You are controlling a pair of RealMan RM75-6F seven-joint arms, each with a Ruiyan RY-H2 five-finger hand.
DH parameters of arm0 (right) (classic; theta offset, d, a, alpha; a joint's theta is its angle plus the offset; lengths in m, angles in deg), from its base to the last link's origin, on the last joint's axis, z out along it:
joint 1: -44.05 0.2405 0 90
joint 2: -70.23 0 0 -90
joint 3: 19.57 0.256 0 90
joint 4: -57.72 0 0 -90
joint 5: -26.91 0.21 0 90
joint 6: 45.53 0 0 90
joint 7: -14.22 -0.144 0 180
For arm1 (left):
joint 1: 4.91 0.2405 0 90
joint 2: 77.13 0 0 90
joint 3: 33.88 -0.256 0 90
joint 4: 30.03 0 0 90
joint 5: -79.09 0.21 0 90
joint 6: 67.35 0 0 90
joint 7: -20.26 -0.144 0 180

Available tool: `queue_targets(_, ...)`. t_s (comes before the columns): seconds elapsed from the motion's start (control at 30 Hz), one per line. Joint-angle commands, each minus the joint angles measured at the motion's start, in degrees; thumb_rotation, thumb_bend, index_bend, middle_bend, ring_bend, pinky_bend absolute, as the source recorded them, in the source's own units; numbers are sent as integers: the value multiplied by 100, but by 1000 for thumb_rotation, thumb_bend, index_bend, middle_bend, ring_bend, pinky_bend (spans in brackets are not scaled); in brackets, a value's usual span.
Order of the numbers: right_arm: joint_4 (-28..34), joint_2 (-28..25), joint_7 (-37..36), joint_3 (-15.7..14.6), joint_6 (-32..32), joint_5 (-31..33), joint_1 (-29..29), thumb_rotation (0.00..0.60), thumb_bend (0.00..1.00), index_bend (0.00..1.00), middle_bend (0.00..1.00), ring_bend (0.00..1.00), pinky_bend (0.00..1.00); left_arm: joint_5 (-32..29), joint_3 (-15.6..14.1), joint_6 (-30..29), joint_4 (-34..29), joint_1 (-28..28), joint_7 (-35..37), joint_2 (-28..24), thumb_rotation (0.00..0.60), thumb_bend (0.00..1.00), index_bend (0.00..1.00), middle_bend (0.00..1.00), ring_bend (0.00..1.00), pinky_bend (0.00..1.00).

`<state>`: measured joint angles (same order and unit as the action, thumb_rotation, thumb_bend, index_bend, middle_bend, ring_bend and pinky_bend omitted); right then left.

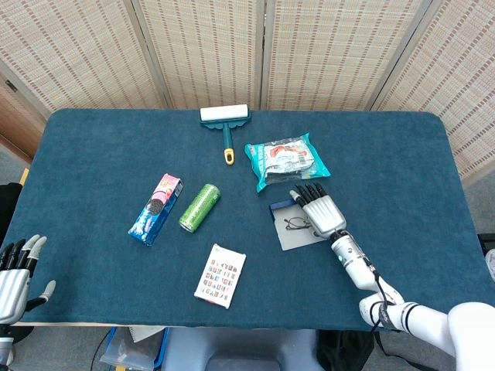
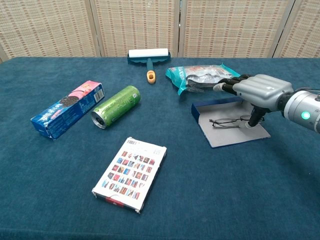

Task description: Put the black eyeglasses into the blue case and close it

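Right hand (image 2: 260,90) fingers (image 2: 227,85) spread, holding nothing, just above glasses (image 2: 227,122) lying in open case (image 2: 227,129). Left hand (image 1: 14,272) fingers apart, over table's near left corner, empty.

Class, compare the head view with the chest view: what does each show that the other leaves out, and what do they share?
Only the head view shows the left robot hand, open at the table's near left corner, and the table's full outline. Only the chest view shows the thumb set down beside the black eyeglasses. Both show the right robot hand over the open blue case, the glasses lying inside it, the green can and the lint roller.
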<state>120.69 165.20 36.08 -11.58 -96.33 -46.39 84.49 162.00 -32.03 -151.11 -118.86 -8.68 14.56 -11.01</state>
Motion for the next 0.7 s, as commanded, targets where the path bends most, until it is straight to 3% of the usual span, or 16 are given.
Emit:
queue_targets(0.03, 85, -55, 61, -32, -4, 39, -35, 600, 178, 0, 0, 0, 0, -2, -6, 0, 9, 7, 11, 3, 600, 307, 0, 0, 8, 0)
queue_targets(0.33, 474, -389, 105, 22, -134, 145, -106, 600, 157, 0, 0, 0, 0, 27, -12, -26, 41, 17, 50, 19, 600, 307, 0, 0, 8, 0)
queue_targets(0.7, 113, -80, 471, 168, 283, 489, 291, 600, 157, 0, 0, 0, 0, -15, -19, -70, 69, 75, 73, 14, 600, 307, 0, 0, 8, 0)
